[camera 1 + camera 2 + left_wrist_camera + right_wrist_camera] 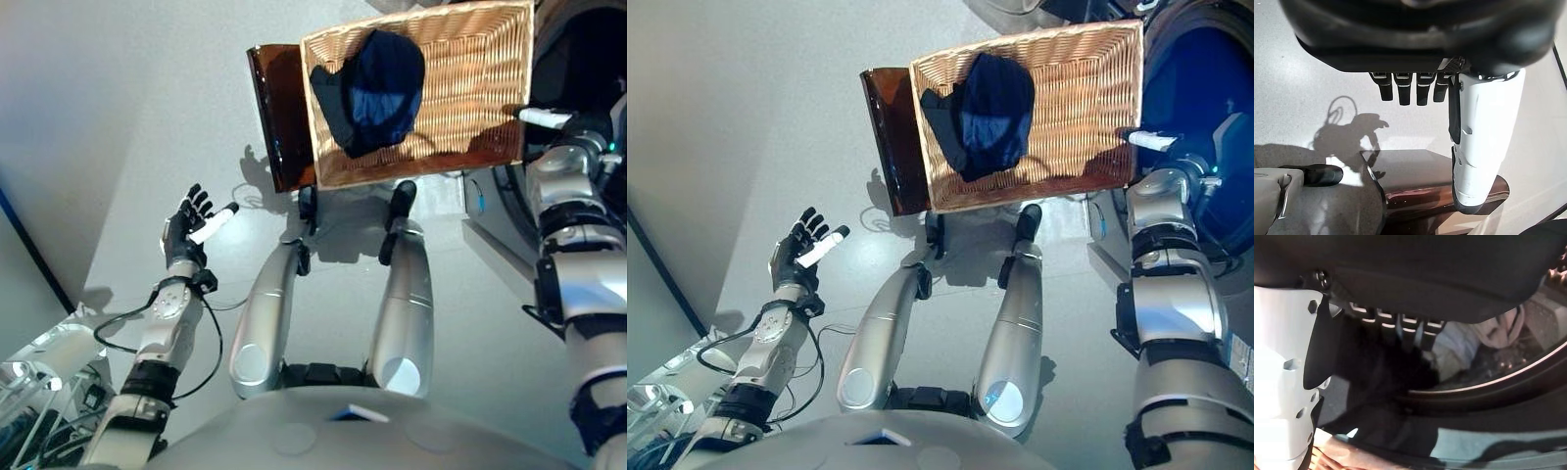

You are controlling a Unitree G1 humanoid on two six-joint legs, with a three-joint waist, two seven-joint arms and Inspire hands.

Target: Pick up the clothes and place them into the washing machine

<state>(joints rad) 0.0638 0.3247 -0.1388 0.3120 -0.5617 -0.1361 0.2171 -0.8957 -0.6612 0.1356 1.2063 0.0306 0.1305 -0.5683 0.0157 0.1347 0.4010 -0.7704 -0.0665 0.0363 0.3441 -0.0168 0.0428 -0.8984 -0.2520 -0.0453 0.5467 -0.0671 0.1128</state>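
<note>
Dark clothes (370, 90) heaped in wicker basket (470, 98) beside washer (1205, 137). Left hand (186, 230) raised over floor, fingers straight, apart, empty. Right hand (568, 122) at washer door, fingers: spread.

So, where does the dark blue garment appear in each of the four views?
Left eye view: the dark blue garment lies in the left half of the wicker basket, at top centre.
Right eye view: the same, inside the basket, top centre.
Left wrist view: not in it; only the brown stand and the floor show.
Right wrist view: not clearly in it.
Shared landmark: the brown stand beside the basket.
</note>
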